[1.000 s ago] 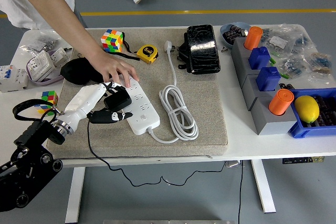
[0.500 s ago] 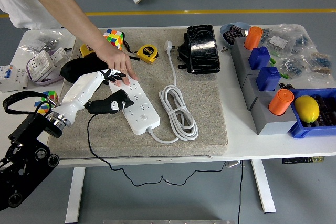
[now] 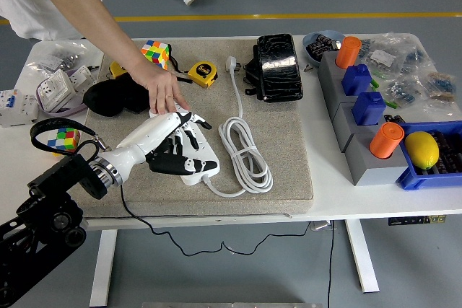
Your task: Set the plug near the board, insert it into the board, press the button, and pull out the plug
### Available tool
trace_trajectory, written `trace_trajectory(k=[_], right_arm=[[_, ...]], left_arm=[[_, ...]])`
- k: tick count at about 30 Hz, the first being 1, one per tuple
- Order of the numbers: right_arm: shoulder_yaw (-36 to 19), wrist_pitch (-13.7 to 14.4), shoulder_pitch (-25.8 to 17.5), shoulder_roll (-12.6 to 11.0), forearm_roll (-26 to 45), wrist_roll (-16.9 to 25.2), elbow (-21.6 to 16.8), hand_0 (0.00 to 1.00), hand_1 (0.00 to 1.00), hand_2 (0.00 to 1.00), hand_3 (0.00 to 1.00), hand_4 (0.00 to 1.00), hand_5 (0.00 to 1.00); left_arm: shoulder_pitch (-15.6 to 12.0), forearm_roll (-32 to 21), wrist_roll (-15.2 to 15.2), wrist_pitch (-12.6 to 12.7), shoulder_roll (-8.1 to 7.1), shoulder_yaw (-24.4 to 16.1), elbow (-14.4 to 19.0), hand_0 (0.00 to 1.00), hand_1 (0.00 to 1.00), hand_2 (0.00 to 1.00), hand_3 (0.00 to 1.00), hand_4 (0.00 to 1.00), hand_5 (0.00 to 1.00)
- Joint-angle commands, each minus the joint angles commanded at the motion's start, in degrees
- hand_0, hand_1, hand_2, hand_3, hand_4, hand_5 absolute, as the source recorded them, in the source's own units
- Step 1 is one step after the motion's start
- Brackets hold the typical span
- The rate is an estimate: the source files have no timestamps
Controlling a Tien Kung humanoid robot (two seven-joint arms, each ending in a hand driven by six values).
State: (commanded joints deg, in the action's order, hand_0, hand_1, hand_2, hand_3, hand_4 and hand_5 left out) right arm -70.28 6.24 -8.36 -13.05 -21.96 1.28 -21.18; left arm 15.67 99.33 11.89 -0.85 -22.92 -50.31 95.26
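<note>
My left robot hand (image 3: 173,146) lies over the white power strip (image 3: 193,151) on the worktop (image 3: 339,192) mat, fingers reaching past the black plug (image 3: 167,161), which is hidden under the hand. The strip's long axis runs from far-left to near-right, directly under my palm. A person's hand (image 3: 164,91) steadies the strip's far end. My right arm is out of view
</note>
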Motion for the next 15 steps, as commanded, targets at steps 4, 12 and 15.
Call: trace_trajectory(k=[4,12,15], right_arm=[[0.0,0.0,0.0,-0.1,0.0,0.0,0.0,0.555,0.646,0.615,0.530,0.903,0.443],[0.2,-0.1,0.0,-0.1,0.1,0.0,0.0,0.557,0.646,0.613,0.530,0.902,0.441],[0.3,-0.1,0.1,-0.1,0.1,0.0,0.0,0.557,0.646,0.613,0.530,0.902,0.441]], left_arm=[[1.3,-0.8,4.3,-4.3,0.32,1.9,-0.5,0.075,0.082,0.169,0.843,0.692,0.002],[3.0,-0.3,9.8,-8.2,0.92,4.4,-1.9,0.060,0.086,0.156,0.905,0.787,0.002],[3.1,0.2,10.7,-8.8,1.04,4.7,-2.6,0.060,0.086,0.156,0.905,0.787,0.002]])
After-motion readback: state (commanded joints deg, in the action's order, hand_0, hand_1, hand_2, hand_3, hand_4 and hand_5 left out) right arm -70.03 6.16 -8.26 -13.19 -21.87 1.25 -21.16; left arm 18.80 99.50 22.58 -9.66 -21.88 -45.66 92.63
